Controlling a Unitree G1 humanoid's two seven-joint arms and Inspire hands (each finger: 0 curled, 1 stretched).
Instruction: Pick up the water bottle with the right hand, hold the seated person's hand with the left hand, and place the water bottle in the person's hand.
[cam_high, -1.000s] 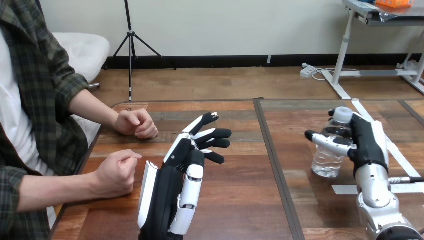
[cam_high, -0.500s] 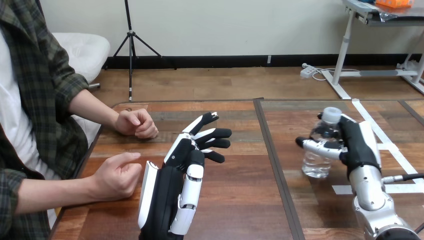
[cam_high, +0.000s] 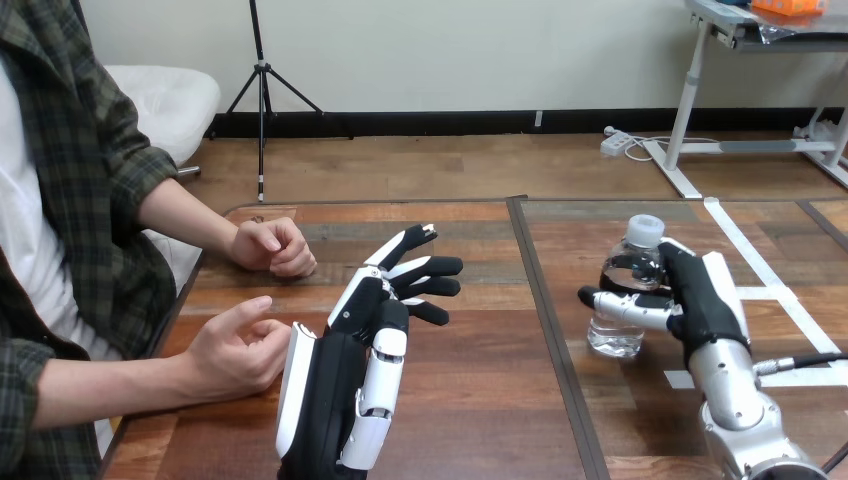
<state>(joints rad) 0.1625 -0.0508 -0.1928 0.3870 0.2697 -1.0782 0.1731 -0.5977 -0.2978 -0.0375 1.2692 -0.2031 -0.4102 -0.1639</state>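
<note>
I see the table (cam_high: 480, 390). Over its left half, my left hand (cam_high: 350, 360) has its fingers straight and spread. The person's hand (cam_high: 235, 350) rests half-open near its left edge. Over its right half, my right hand (cam_high: 700, 300) is curled round the upright water bottle (cam_high: 622, 290).

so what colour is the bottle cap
White cap on a clear bottle, best seen in the head view.

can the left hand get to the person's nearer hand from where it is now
Probably yes: the left hand is open, right beside the person's nearer hand, which rests half open on the table, nothing between them.
</note>
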